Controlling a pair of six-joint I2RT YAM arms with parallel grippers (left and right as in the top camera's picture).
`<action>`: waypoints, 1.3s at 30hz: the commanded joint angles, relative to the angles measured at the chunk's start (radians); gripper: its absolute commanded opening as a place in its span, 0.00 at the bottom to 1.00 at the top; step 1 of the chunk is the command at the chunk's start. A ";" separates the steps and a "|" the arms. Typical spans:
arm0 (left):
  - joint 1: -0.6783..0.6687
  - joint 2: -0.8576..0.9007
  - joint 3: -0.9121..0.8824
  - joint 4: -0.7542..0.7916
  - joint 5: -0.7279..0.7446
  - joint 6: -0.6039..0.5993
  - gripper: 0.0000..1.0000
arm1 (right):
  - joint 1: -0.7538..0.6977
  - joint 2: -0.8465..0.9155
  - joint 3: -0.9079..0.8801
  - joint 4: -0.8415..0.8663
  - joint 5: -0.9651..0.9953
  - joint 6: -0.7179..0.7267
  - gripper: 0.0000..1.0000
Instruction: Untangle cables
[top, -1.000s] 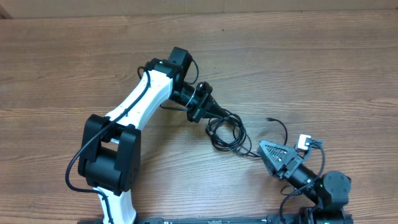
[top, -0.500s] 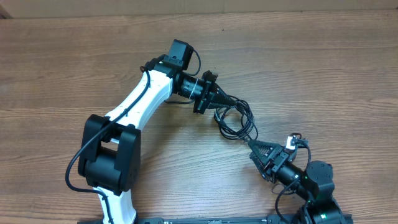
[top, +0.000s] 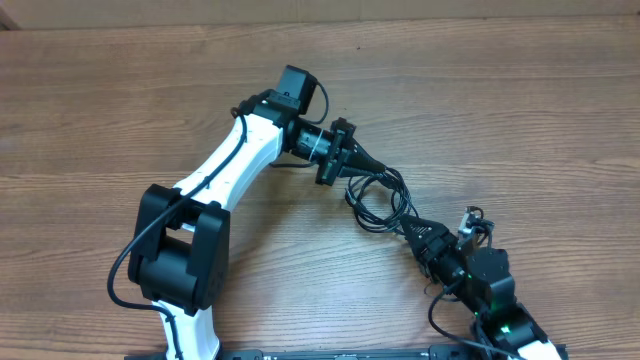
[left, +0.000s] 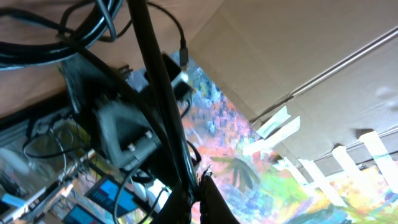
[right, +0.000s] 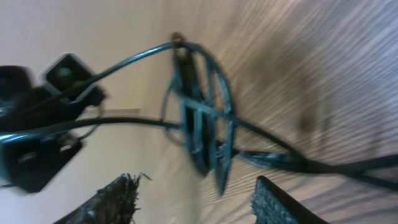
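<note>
Left jaws anchor the tangle; right jaws stand open at its other end.

My left jaws are shut on the thin black flexible cables (top: 378, 198) just past the tip of my white left arm (top: 240, 150). I judge this pins that end so the loops hang above the brown wooden bench (top: 520, 120) toward my right side. My right jaws stand apart at the tangle's lower right edge. In the right wrist view the knotted loops lie just ahead of my 2 fingertips (right: 283, 202) and between them, not yet pinched, well placed for drawing 1 strand free.
</note>
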 joint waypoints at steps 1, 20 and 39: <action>-0.014 0.010 0.021 0.004 0.049 -0.053 0.04 | 0.017 0.107 -0.011 0.066 0.030 0.026 0.57; -0.016 0.010 0.021 0.007 0.048 0.000 0.04 | 0.047 0.595 0.031 0.563 -0.018 -0.116 0.04; 0.092 0.010 0.021 -0.155 -0.943 0.468 0.04 | -0.434 0.260 0.139 0.593 -0.789 -0.219 0.04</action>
